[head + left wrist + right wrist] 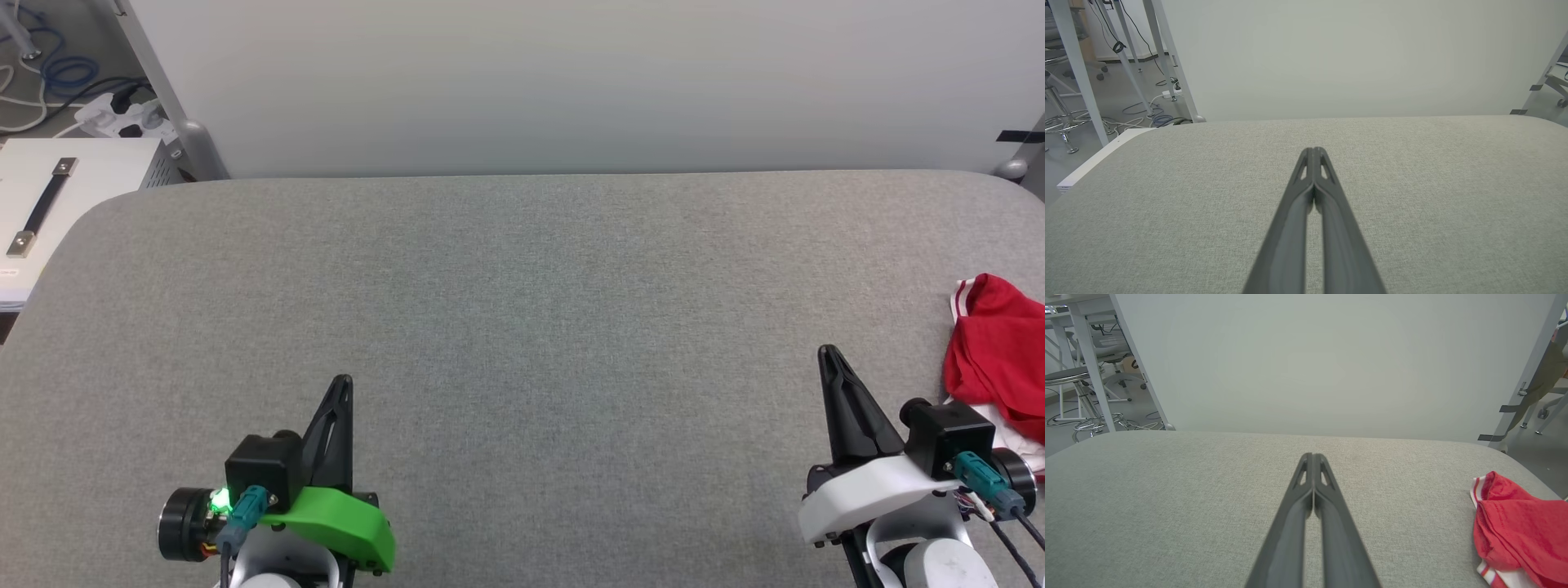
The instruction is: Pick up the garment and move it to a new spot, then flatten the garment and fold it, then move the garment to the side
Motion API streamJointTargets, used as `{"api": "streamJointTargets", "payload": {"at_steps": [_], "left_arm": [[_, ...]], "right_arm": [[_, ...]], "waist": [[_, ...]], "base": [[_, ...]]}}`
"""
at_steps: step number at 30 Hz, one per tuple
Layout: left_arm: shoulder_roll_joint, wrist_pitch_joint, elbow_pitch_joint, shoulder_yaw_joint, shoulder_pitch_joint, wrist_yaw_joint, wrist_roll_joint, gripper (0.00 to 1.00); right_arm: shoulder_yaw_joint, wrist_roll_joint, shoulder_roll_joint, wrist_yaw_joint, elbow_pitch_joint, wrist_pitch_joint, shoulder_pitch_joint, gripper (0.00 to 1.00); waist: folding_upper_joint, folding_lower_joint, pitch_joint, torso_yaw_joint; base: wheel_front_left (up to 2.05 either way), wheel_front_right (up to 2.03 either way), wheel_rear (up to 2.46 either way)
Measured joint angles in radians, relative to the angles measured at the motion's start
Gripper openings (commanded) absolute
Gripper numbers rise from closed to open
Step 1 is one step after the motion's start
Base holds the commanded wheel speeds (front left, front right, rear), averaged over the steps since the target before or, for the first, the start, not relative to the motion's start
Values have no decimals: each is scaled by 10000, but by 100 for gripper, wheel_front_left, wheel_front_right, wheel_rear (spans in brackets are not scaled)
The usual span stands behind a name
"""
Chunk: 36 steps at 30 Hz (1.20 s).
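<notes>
Two end effectors show low in the head view, one at each near corner. The left end effector (343, 382) has a green cover. Its two dark fingers (333, 429) are pressed together and have nothing in them. The right end effector (829, 353) has a white cover. It is shut tight too and holds nothing. Both are over the gray counter (522, 310), which has a cloth top. The garment (1000, 351) lies in a crumpled heap on the counter at the right edge of the picture, to the right of the right end effector. It is red, with a striped red and white trim on its far side and some white cloth on its near side. The picture edge cuts part of it off. A white panel (571, 82) stands behind the far edge of the counter. Far to the left are a white box (90, 175) with a black handle, and some cables (61, 73) on the floor.

From the left wrist view, the two fingers meet at their tips with nothing between them. The gray counter runs under them to the white panel.

From the right wrist view, the fingers are closed in the same way, tips touching, with nothing held. The red garment lies on the counter, near and to the right, apart from the fingers. A stool (1069, 375) stands far to the left.
</notes>
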Motion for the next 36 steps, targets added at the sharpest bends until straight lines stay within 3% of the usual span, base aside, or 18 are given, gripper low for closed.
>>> {"api": "streamJointTargets", "payload": {"at_steps": [36], "left_arm": [[-19,746,-257,293,-8,347,464,0]], "right_arm": [[-15,-462,2,0,-146,715,56,0]], "waist": [[0,0,-82,-112]], "base": [[0,0,0]]}}
